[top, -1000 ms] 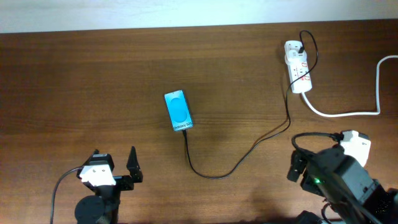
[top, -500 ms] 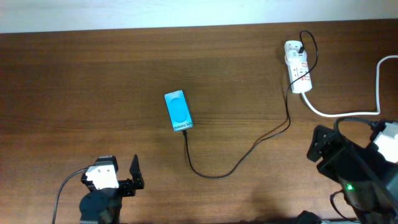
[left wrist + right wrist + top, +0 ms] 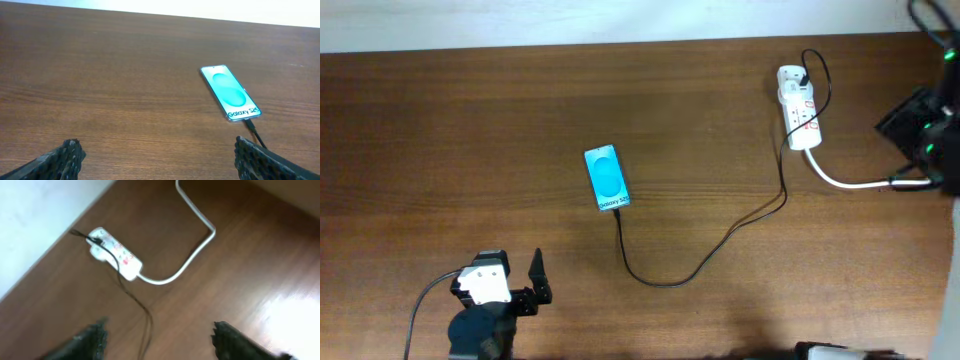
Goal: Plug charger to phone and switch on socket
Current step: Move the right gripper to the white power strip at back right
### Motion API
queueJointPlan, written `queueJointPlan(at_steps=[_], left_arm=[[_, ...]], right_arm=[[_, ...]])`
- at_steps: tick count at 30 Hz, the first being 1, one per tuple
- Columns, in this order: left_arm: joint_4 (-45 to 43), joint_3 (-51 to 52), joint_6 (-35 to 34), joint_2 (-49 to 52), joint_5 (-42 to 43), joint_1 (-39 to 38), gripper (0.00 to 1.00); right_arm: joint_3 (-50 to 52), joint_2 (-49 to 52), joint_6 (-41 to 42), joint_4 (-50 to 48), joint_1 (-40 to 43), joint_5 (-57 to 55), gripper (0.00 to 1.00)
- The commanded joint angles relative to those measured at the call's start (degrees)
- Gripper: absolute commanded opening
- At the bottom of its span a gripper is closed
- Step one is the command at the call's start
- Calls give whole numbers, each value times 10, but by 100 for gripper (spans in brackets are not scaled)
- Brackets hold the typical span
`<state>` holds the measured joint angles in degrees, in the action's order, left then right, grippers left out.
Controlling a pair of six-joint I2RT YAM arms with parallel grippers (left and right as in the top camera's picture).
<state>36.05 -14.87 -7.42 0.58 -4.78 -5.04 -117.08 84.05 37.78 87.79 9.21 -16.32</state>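
Note:
The phone (image 3: 606,178) lies flat mid-table with its cyan screen up; it also shows in the left wrist view (image 3: 230,92). The charger (image 3: 720,243), a thin black cable, runs from the phone's near short edge, where its tip (image 3: 251,127) meets the phone, across to the socket (image 3: 797,106), a white power strip at the back right, with the small black plug at its far end (image 3: 98,240). My left gripper (image 3: 157,157) is open and empty near the front edge. My right gripper (image 3: 160,340) is open, empty, high above the table at the right edge.
A thick white cord (image 3: 865,183) leaves the socket (image 3: 116,252) and curves to the right (image 3: 192,255). The right arm (image 3: 925,125) hangs over the table's far right edge. The pale wall (image 3: 620,20) runs along the back.
My right arm has swung fast from the front right up to the far right edge of the table. My left arm has stayed almost still. Phone, cable and socket have not moved.

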Motion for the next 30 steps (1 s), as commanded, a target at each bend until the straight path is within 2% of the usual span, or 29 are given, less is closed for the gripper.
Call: queueJointPlan(at_steps=[1,4,6,7,9,10,14,18,23,27,30], left_arm=[[-1,1,-7,-2,-2,-2,99],[-1,1,-7,-2,-2,-2,99],[-1,1,-7,-2,-2,-2,99],[-1,1,-7,-2,-2,-2,100],[-1,1,-7,-2,-2,-2,99],[-1,1,-7,-2,-2,-2,99],[0,1,-7,-2,-2,-2,99],[1,1,-7,-2,-2,-2,99],[1,1,-7,-2,-2,-2,99],[1,1,-7,-2,-2,-2,99],[1,1,-7,-2,-2,-2,99]], right_arm=[[-8,41,-35,-3,72,141,50],[-8,69,-35,2,128,221,33],[-8,70,-35,26,141,264,31],[-8,70,-35,47,141,265,27],[-8,70,-35,92,141,265,28],[-8,70,-35,95,141,269,18],[-8,70,-32,95,141,358,4],[-8,83,-28,62,141,414,4],[-8,171,-14,31,170,462,4],[-8,251,-14,-40,244,474,4],[-8,298,-13,-118,249,500,4]])
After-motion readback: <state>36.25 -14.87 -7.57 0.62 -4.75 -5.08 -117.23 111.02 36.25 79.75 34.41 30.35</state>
